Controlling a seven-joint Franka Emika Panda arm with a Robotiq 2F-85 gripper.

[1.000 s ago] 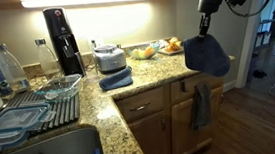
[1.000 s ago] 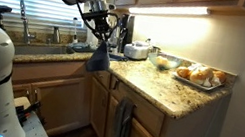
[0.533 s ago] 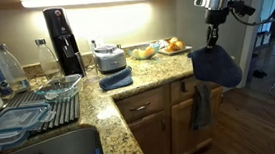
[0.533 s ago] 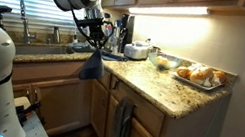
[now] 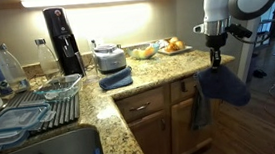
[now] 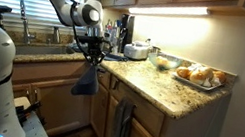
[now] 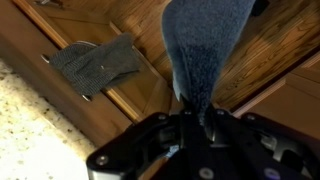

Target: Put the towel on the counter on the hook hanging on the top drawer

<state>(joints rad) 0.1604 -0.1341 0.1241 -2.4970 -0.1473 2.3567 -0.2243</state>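
My gripper [image 5: 217,64] is shut on the slate-blue towel [image 5: 225,86], which hangs from it in front of the cabinets, below the counter [image 5: 150,78] edge. In an exterior view the gripper [image 6: 90,60] and hanging towel [image 6: 85,80] are in front of the counter [image 6: 151,81]. The wrist view shows the towel [image 7: 205,50] pinched between the fingers [image 7: 195,115] above the wooden floor. The top drawer [image 5: 145,104] is honey-brown. I cannot make out the hook.
A grey-green towel [image 5: 198,107] hangs on a drawer front; it also shows in an exterior view [image 6: 122,121] and the wrist view [image 7: 100,63]. A folded blue towel [image 5: 116,79], a small appliance [image 5: 109,58], a soda maker [image 5: 62,38] and a dish rack [image 5: 30,111] stand on the counter.
My gripper has moved down with the towel, from well above counter height to just above it, the towel hanging below the counter edge in front of the cabinets.
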